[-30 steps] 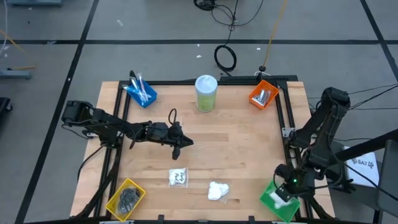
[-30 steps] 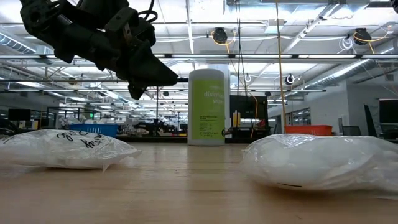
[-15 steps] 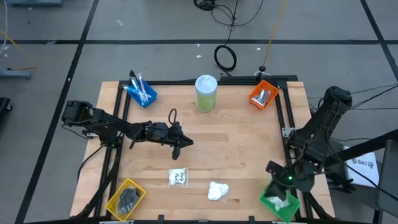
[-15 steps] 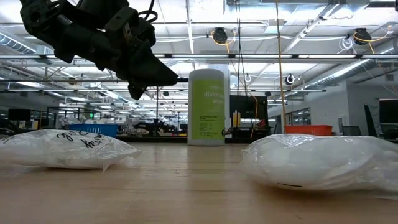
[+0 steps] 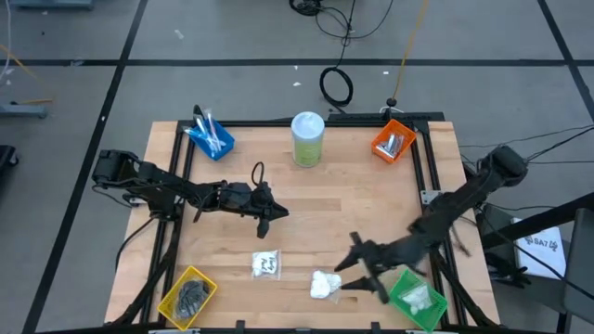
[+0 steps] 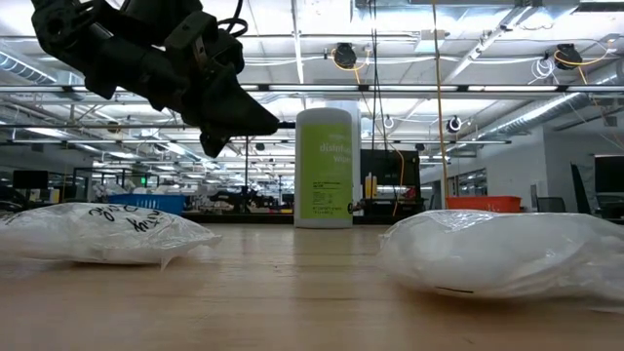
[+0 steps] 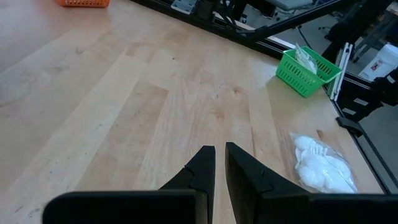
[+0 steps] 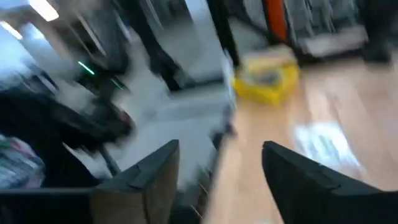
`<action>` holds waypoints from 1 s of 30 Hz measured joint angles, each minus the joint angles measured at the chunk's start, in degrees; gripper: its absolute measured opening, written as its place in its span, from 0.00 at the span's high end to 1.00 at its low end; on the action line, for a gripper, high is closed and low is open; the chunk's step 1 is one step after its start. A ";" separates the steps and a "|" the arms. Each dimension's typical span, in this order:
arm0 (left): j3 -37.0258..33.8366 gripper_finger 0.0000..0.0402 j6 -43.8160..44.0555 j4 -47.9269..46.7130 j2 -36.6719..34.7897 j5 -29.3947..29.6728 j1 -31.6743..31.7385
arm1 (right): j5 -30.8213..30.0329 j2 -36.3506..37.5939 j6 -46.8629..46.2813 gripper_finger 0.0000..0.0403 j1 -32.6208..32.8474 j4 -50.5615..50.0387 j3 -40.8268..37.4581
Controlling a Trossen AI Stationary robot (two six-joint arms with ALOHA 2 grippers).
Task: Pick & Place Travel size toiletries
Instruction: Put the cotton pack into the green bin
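Note:
Two white packets lie flat on the wooden table, one near the front middle and one to its right; both show in the low view. A third white packet lies in the green bin. My right gripper is open and blurred, just right of the right-hand packet and clear of it; its fingers stand apart in the right wrist view. My left gripper hangs shut and empty above the table's middle left.
A blue bin with thin sticks stands at the far left and an orange bin with silver tubes at the far right. A yellow bin with dark discs is at the near left. A tall pale-green canister stands far centre.
My right gripper has swung from above the green bin toward the table's left, out over the wood beside the right-hand white packet, rolling and tipping up from pointing down to nearly level. A white packet stays behind in the green bin.

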State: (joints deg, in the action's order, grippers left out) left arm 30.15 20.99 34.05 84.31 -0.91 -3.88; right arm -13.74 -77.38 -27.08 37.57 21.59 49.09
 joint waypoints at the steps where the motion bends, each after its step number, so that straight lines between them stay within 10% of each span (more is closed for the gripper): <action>1: 0.00 0.91 0.02 -0.05 0.00 0.00 0.00 | 0.44 -1.54 -0.92 0.42 -1.05 -5.65 2.10; 11: 0.02 0.91 0.07 -0.62 0.00 0.00 -0.01 | 6.51 -23.87 3.21 0.36 -4.76 -50.79 27.93; 30: 0.02 0.91 -0.04 -1.80 0.00 0.00 -0.02 | 11.17 -33.44 1.91 0.48 -5.00 -47.99 26.66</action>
State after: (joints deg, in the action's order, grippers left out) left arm 30.17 20.95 32.25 84.31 -0.91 -3.90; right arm -2.57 -110.83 -25.17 32.57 -26.40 75.75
